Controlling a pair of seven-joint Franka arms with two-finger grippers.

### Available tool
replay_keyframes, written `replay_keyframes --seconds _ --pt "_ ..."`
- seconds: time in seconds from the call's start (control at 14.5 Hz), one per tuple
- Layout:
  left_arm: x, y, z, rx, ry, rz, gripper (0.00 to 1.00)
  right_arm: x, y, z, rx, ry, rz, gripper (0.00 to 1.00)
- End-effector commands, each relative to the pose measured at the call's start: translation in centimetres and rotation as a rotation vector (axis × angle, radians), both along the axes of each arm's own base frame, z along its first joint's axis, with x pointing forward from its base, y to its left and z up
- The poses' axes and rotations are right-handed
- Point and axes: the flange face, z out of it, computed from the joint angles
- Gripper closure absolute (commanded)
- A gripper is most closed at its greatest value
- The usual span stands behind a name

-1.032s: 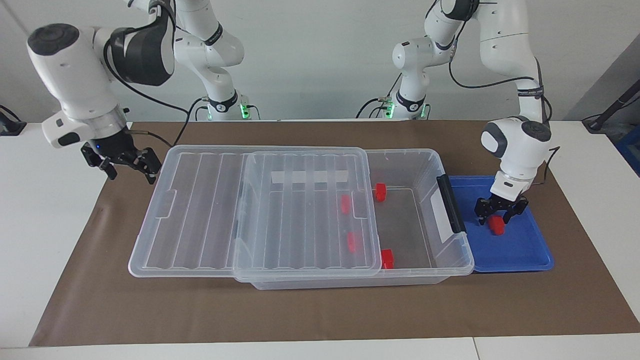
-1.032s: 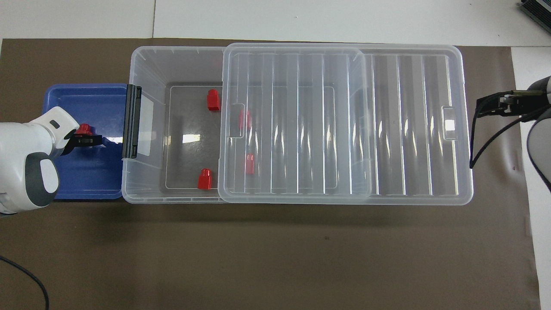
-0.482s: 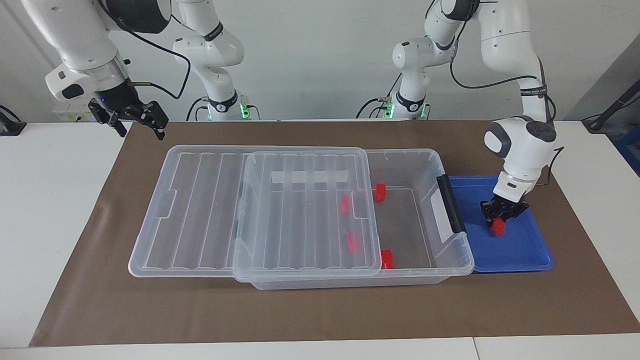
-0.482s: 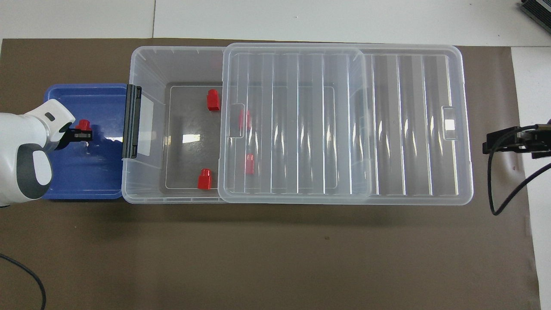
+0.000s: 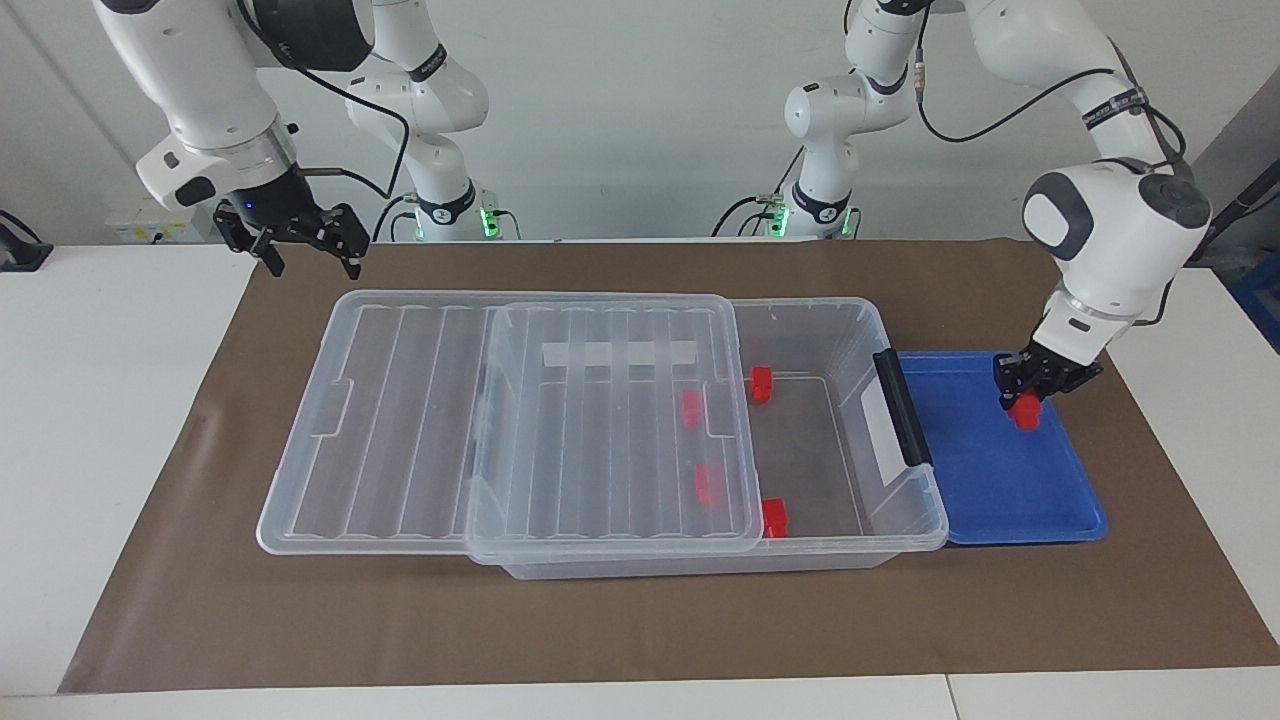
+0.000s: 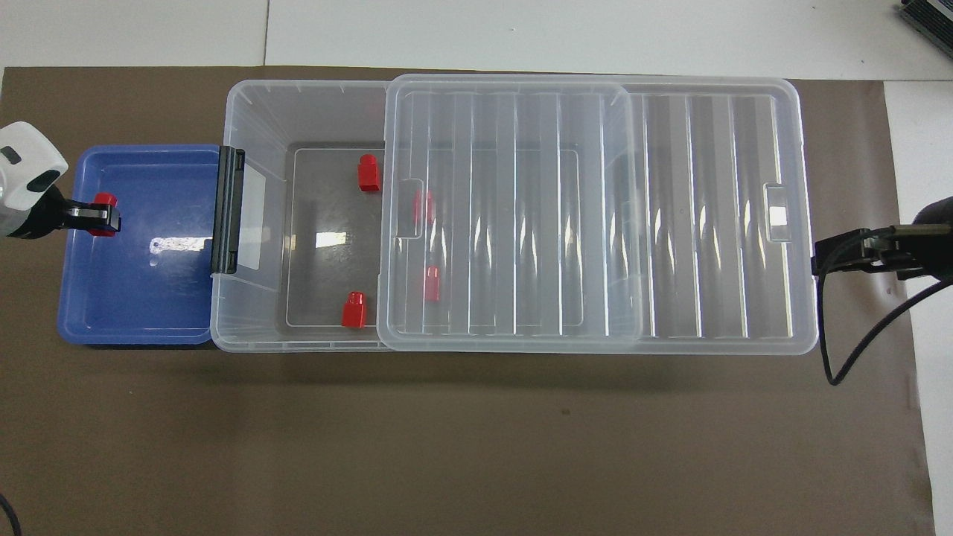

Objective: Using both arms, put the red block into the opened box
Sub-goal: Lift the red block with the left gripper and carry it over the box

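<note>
My left gripper [image 5: 1028,398] is shut on a small red block [image 5: 1026,412], held well above the blue tray [image 5: 1010,500]. From overhead the held red block [image 6: 104,204] shows in the left gripper [image 6: 100,216] over the tray's [image 6: 149,298] outer end. The clear box [image 5: 905,520] lies beside the tray. Its ribbed lid [image 5: 400,420] is slid toward the right arm's end, leaving the tray end open. My right gripper [image 5: 313,262] hangs open and empty in the air off the lid's end, and shows in the overhead view [image 6: 823,260] beside the lid [image 6: 707,223].
Several more red blocks lie in the box [image 6: 253,112]: two in the open part [image 5: 762,384] [image 5: 775,517], two under the lid's edge [image 5: 691,408]. A black handle [image 5: 900,405] sits on the box's end beside the tray. A brown mat [image 5: 640,620] covers the table.
My left gripper closed on the red block and lifted it off the tray floor, shifting it toward the tray's outer end. My right arm rose and swung closer to the robots.
</note>
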Motion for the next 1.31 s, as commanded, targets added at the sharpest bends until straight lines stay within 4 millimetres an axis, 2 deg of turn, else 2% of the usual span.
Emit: replay_keyframes --seconds 0.0,0.21,0.34,0.48,0.55,0.76,0.89,1.03,1.1,1.24 --pt "-0.7 -2.8 4.7 -0.016 0.036 0.041 1.0 -0.2 -0.5 0.6 0.007 0.006 0.015 0.0" --pt "-1.7 -7.8 9.1 -0.046 0.034 0.133 1.0 -0.1 -0.4 0.6 0.008 0.0 0.016 0.0" --pt "-1.9 -11.2 10.9 -0.097 0.034 0.235 1.0 -0.2 -0.2 0.6 0.01 0.007 0.021 0.0" --pt "-2.2 -15.4 11.2 -0.117 0.019 0.318 1.0 -0.2 -0.2 0.6 0.022 0.005 0.019 0.0" --pt "-2.3 -16.7 11.2 -0.126 0.009 0.339 1.0 -0.2 -0.1 0.6 0.028 0.007 0.019 0.0" --pt "-2.3 -18.8 11.0 -0.14 -0.021 0.351 1.0 -0.1 0.0 0.7 0.027 -0.002 0.017 0.0" --pt "-2.5 -21.0 10.0 -0.132 -0.025 0.317 1.0 0.0 -0.2 0.7 0.028 -0.006 0.013 0.0" --pt "-2.4 -23.0 8.1 -0.103 -0.042 0.28 1.0 0.0 -0.3 0.7 0.028 -0.006 0.011 0.0" --pt "-2.6 -24.4 6.0 -0.086 -0.051 0.266 1.0 0.0 -0.3 0.7 0.028 -0.007 0.008 0.0" --pt "-2.6 -25.6 2.8 -0.083 -0.078 0.265 1.0 0.0 -0.3 0.7 0.028 -0.009 0.008 0.0"
